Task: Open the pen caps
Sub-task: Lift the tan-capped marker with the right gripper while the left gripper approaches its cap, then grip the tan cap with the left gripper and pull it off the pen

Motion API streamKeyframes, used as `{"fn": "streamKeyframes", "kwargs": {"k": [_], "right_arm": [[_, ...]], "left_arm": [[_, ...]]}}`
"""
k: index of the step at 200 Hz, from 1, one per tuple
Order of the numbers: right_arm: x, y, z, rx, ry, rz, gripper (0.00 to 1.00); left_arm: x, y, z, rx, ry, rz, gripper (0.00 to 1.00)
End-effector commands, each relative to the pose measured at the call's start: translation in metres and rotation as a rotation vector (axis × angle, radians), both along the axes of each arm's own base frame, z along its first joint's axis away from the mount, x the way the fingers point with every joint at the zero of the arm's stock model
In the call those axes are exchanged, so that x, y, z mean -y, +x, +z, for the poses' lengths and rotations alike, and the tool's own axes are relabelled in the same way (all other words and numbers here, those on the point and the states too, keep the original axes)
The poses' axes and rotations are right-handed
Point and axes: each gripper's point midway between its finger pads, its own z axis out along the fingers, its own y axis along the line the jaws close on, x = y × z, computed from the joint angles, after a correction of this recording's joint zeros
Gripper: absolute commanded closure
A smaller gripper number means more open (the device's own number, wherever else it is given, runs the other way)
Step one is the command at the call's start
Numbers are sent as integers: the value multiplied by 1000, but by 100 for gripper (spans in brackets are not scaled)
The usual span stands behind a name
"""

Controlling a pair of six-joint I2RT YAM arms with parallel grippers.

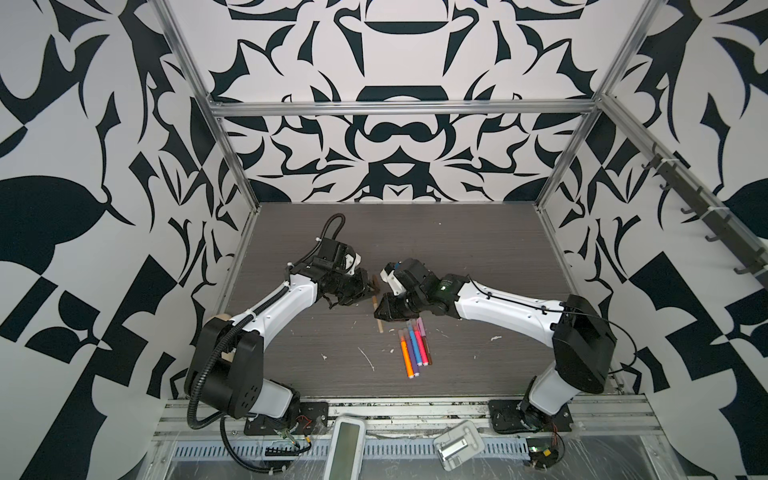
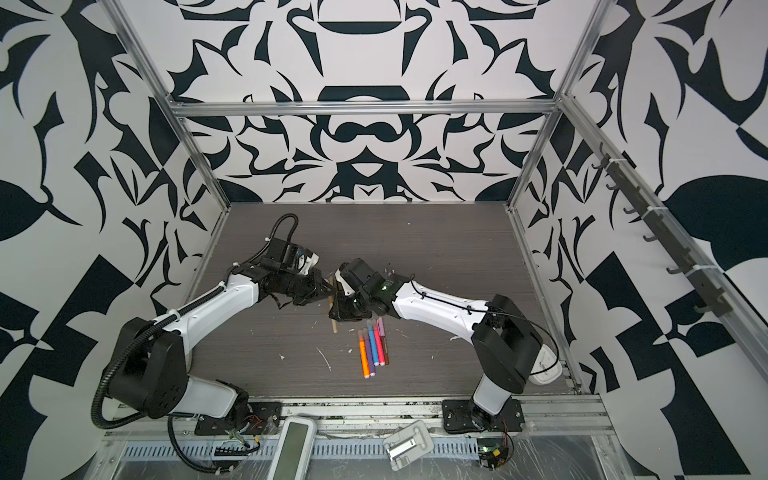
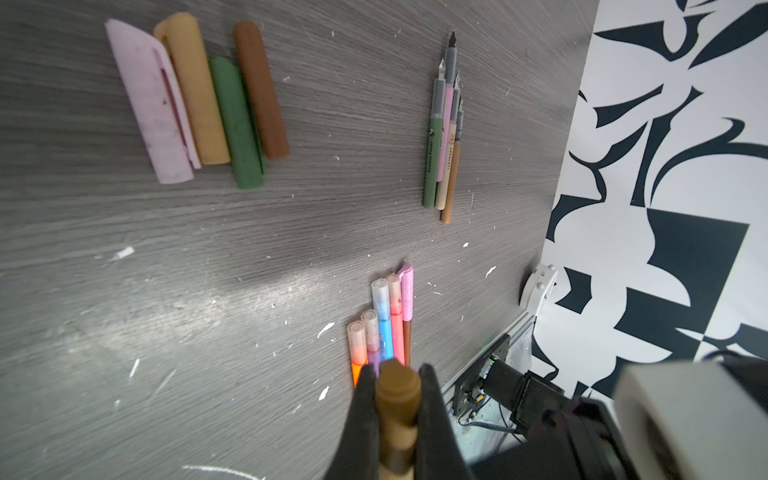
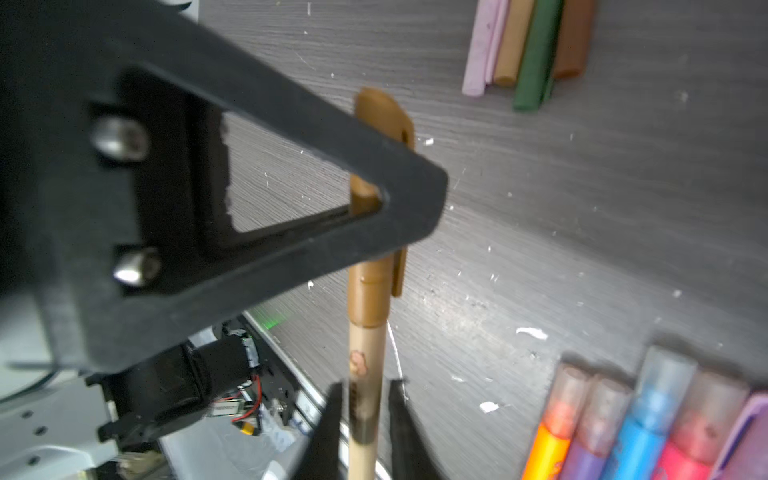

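One tan pen (image 4: 365, 353), brown cap (image 4: 368, 299) on: held clear of the dark wood-grain tabletop (image 1: 457, 249), near its middle, between the two arms. The barrel's bare end (image 1: 379, 327) shows below the grippers in both top views.

One left gripper (image 3: 397, 372): clenched on the brown cap, a finger on each side.

One right gripper (image 4: 365, 399): jaws flank the tan barrel further along from the cap, with a sliver of gap on each side. It is released and not pinching.

Five capped markers (image 3: 382, 320): orange, purple, blue, pink-red, and one brown with a lilac cap. The first four carry pale translucent caps. They lie flat, side by side and touching, just in front of the right gripper in both top views.

Four loose caps (image 3: 199, 104): pink, tan, green and brown. They lie flat in a touching row, well apart from the markers.

Four uncapped pens (image 3: 444, 137): green, pink, cream and brown barrels with grey grip sections and bare nibs. They form a tight bundle, seen only from the left wrist.
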Motion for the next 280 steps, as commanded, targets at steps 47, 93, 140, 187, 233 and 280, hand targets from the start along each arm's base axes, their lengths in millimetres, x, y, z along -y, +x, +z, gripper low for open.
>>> {"fn": "streamKeyframes", "kwargs": {"k": [47, 93, 140, 187, 233, 280], "right_arm": [[15, 7, 27, 48, 102, -4, 52], [12, 6, 54, 16, 143, 134, 54], [24, 8, 28, -27, 141, 10, 55], [31, 4, 16, -163, 14, -37, 55], [11, 16, 29, -29, 27, 103, 55], [6, 12, 17, -13, 69, 92, 55]], "left_arm": [[-17, -6, 2, -1, 46, 80, 100], [-33, -8, 8, 12, 101, 160, 100], [-26, -1, 25, 57, 30, 164, 100], [-34, -10, 1, -18, 82, 195, 100], [-25, 5, -18, 11, 40, 192, 100], [-28, 4, -9, 54, 85, 141, 100]]}}
